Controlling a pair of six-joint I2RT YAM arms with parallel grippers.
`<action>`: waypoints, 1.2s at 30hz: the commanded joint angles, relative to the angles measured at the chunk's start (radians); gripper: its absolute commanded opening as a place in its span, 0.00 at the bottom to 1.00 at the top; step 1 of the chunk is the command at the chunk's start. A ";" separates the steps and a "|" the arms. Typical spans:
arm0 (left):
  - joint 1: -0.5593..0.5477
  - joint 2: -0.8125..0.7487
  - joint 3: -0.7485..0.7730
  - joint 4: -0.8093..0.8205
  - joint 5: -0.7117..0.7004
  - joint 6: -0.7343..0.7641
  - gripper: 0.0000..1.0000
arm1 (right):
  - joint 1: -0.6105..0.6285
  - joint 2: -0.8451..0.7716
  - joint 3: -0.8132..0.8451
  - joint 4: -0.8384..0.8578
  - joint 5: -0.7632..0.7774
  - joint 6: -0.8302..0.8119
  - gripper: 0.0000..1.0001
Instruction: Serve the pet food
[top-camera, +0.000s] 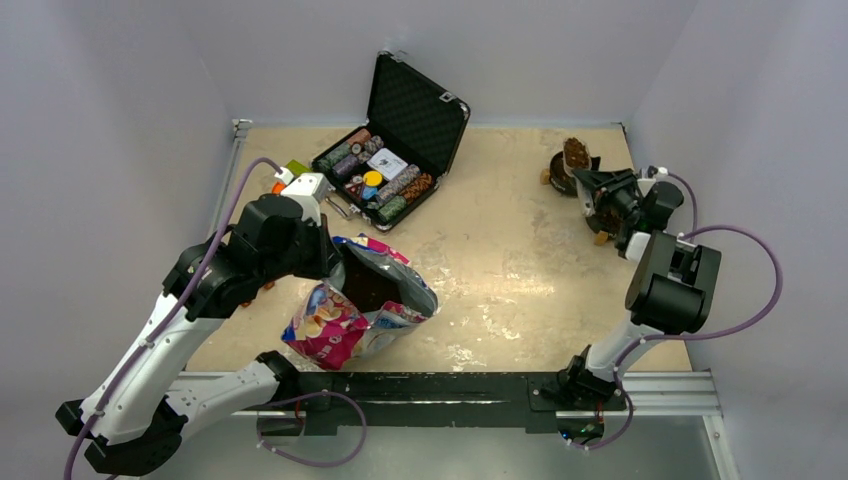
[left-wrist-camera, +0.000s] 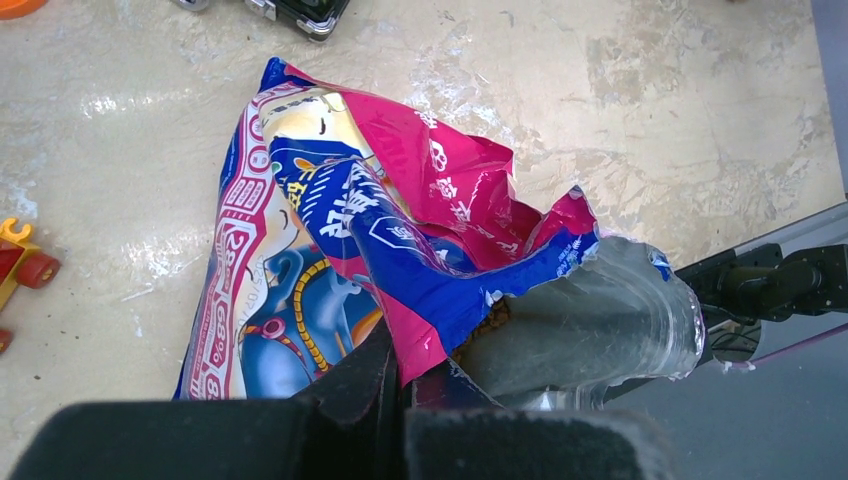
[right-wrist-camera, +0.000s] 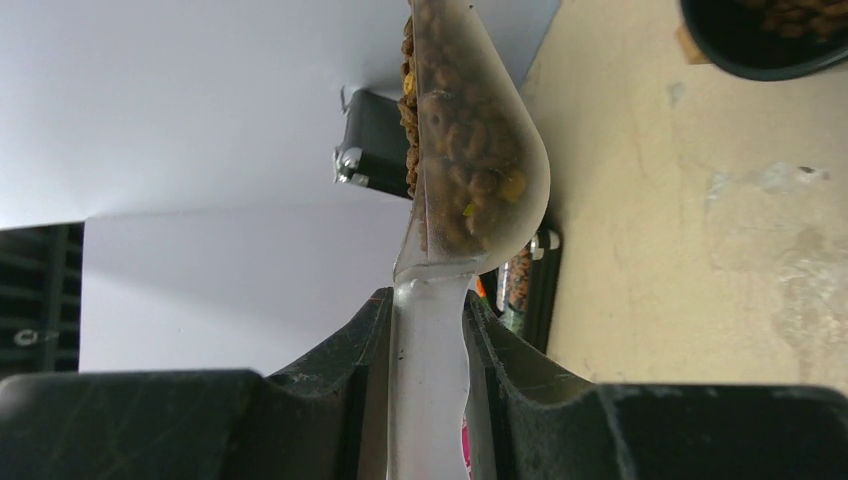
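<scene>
The glossy pink, blue and white bag (top-camera: 345, 320) lies near the table's front left, its silver-lined mouth (left-wrist-camera: 600, 320) held open. My left gripper (left-wrist-camera: 403, 375) is shut on the mouth's pink rim (top-camera: 335, 262). A little brown pet food (left-wrist-camera: 490, 320) shows inside the bag. At the far right my right gripper (right-wrist-camera: 428, 335) is shut on the handle of a clear plastic scoop (right-wrist-camera: 480, 150), held level and full of pet food (top-camera: 575, 155). A dark bowl (right-wrist-camera: 765, 40) holding some kibble sits close beside the scoop, partly hidden under the gripper (top-camera: 598, 195).
An open black case of poker chips (top-camera: 390, 165) stands at the back centre. Small orange and green toys (top-camera: 285, 175) lie left of it, and a red-and-yellow toy (left-wrist-camera: 20, 265) lies left of the bag. Grey walls close three sides; a black rail (top-camera: 440, 385) runs along the front.
</scene>
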 joint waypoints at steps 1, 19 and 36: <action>0.001 -0.034 0.052 0.040 -0.040 0.040 0.00 | -0.012 -0.006 0.012 -0.115 0.059 -0.097 0.00; 0.003 -0.039 0.046 0.035 -0.036 0.010 0.00 | -0.014 0.016 0.185 -0.674 0.180 -0.235 0.00; 0.002 -0.013 0.049 0.047 0.003 0.010 0.00 | -0.013 0.123 0.531 -1.255 0.283 -0.354 0.00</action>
